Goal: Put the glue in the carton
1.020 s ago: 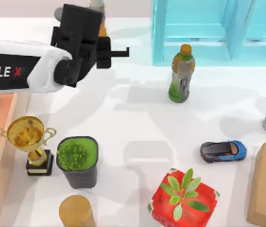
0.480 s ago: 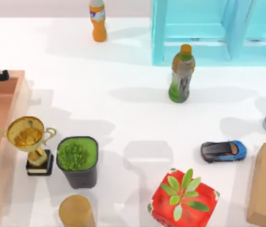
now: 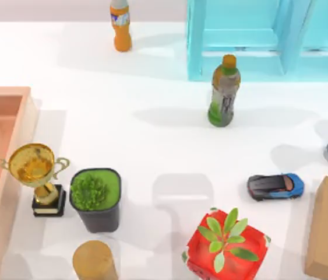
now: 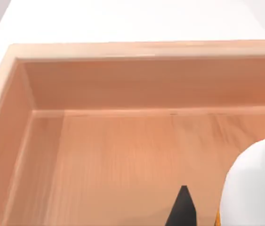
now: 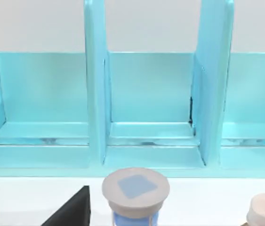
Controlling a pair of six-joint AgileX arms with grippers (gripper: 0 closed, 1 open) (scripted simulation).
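While the left gripper's dark fingertip (image 4: pixel 181 207) hung over the carton (image 4: pixel 123 155), the glue (image 4: pixel 252 183) sat beside it above the carton's floor; whether the fingers clasped it, I could not tell.

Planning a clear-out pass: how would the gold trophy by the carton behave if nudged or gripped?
The trophy looks top-heavy: a wide cup on a thin stem over a small dark base, so a nudge up high would probably tip it. Its glossy surface may be slippery. Standing beside the carton wall, it might fall against it.
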